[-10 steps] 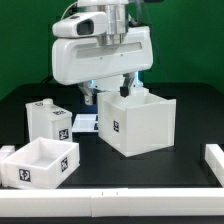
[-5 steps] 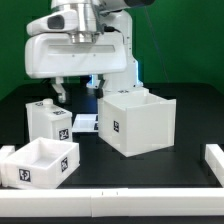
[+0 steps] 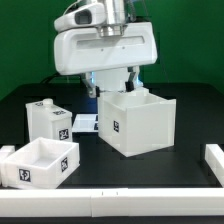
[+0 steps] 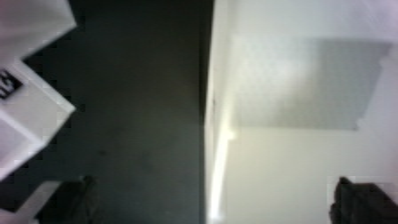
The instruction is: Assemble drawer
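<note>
Drawer in three white plastic parts, all down on the black bench (image 3: 185, 110). Biggest part: big white box-like shell (image 3: 140, 125), open at the top, standing upright near the middle of the bench, with a black-and-white square tag (image 3: 113, 127) on the side turned to the exterior view's left. Off to the exterior view's left of it and apart from it: small white tray with a knob on top (image 3: 47, 122), standing on end, with a tag on its front. Nearer the camera and close to that one: second small white tray (image 3: 40, 160), lying open side up, with tags on two sides. Between the upright tray and the shell, lying flat: thin white marker board (image 3: 85, 122), partly hidden behind the shell.

Right above the shell's back corner, on the exterior view's left: chunky white end of the robot arm (image 3: 105, 50), jaws pointing down. Jaws spread wide, not closed on anything. In the wrist view, two dark fingertips (image 4: 63, 198) far apart, with the edge of a shell wall running between them, black bench on one side and the white inside of the shell on the other. Cannot tell if touching the wall.

Around the bench edges: low white rails (image 3: 213, 158). Behind it all: plain green wall (image 3: 190, 40).
</note>
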`<state>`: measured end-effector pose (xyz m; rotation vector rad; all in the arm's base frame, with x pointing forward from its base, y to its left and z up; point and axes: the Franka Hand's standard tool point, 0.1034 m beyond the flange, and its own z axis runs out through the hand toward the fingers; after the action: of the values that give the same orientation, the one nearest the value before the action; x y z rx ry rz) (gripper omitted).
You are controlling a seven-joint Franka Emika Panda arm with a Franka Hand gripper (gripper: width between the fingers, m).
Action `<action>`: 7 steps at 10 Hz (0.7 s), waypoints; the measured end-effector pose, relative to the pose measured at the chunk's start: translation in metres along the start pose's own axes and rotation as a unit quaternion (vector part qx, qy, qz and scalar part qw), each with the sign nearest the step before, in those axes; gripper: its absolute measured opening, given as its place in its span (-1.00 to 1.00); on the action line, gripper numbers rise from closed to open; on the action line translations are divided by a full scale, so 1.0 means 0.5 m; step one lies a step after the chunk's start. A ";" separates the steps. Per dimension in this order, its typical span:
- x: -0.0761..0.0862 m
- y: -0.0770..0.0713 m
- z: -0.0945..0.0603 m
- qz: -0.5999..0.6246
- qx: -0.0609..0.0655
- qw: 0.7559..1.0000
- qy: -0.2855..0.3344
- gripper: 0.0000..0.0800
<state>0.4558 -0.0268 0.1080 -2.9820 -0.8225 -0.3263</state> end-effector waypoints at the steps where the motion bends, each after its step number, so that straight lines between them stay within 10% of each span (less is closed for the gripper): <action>1: -0.010 0.006 0.006 0.007 -0.003 1.000 -0.001 0.62; 7: -0.051 -0.004 0.062 0.021 0.012 0.999 -0.022 0.62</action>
<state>0.4394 -0.0355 0.0723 -2.9885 -0.7616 -0.2491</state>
